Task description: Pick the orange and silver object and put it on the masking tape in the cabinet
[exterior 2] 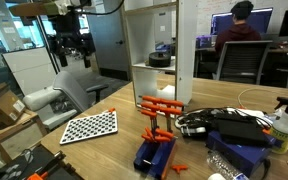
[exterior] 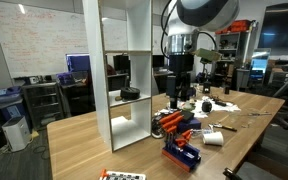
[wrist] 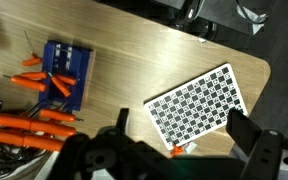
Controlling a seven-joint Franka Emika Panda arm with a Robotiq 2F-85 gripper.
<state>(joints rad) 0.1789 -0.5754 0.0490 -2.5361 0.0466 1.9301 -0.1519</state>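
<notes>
Your gripper (wrist: 180, 120) hangs above the table (wrist: 134, 50) with its fingers spread wide and empty. Just below it in the wrist view, the orange object (wrist: 177, 151) lies on the table at a corner of the checkerboard (wrist: 199, 100); its silver part is too small to make out. The tape (exterior: 130, 94) sits on a shelf in the cabinet (exterior: 109, 100), well apart from the object.

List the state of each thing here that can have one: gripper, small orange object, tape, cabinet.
gripper: open, holding nothing.
orange and silver object: lying on the table beside the checkerboard, not gripped.
masking tape: lying flat on a cabinet shelf, nothing on top.
cabinet: upright, open front, no doors.
</notes>
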